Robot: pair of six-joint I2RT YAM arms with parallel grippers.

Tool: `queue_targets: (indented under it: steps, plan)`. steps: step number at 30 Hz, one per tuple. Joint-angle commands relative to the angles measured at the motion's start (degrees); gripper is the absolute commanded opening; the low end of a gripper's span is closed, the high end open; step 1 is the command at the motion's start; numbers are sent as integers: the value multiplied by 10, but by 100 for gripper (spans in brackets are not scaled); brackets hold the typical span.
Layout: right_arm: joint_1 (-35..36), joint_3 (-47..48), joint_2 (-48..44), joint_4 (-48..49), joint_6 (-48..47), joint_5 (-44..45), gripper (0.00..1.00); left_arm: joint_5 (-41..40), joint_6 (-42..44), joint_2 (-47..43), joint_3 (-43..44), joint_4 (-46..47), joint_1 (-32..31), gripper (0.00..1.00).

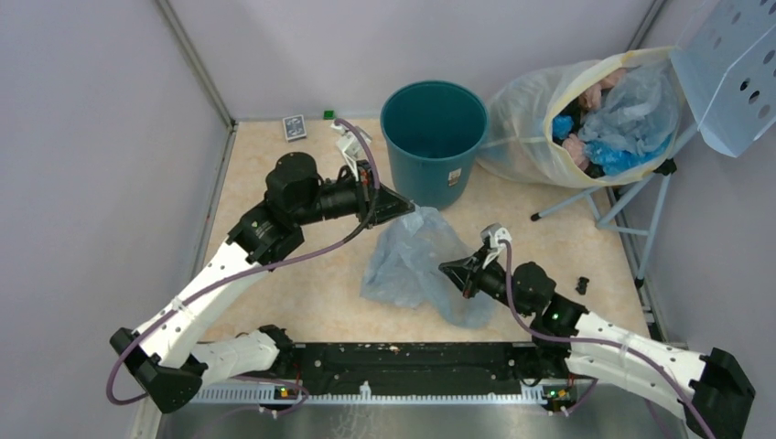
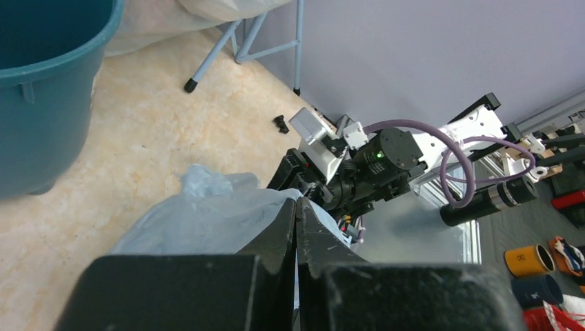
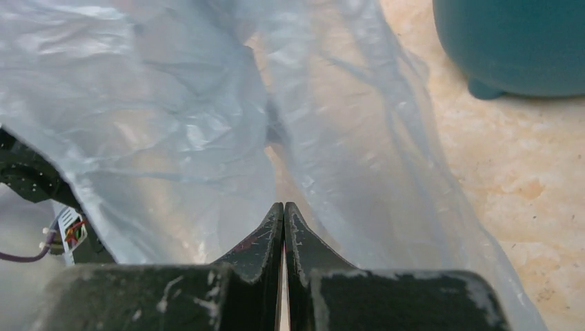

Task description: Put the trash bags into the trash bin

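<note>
Nearest the bases, the right claw [image 1: 447,269] is shut in front of the pale-blue trash bag [image 1: 412,265]. Beyond it the left claw [image 1: 408,208] pinches the bag's top corner, its grip alone holding the film up. Just past the left claw's tips stands the open teal trash bin [image 1: 423,174], the bag not yet inside, with a stuffed yellowish sack [image 1: 531,128] farther right.
</note>
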Motion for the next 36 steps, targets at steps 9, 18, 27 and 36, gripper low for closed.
queue_targets:
  steps: [9, 18, 27, 36]
  plan:
    - [3, 97, 107, 14, -116, -5, 0, 141, -13, 65, 26, 54, 2, 0]
    - [7, 85, 349, 287, -85, 3, 0, 139, -24, 74, -27, 101, 3, 0]
    - [74, 122, 566, 358, -36, 19, 0, 39, 34, 48, -48, 57, 9, 0]
    - [84, 110, 606, 349, 7, 52, 0, 51, 57, 64, 119, -5, 20, 0]
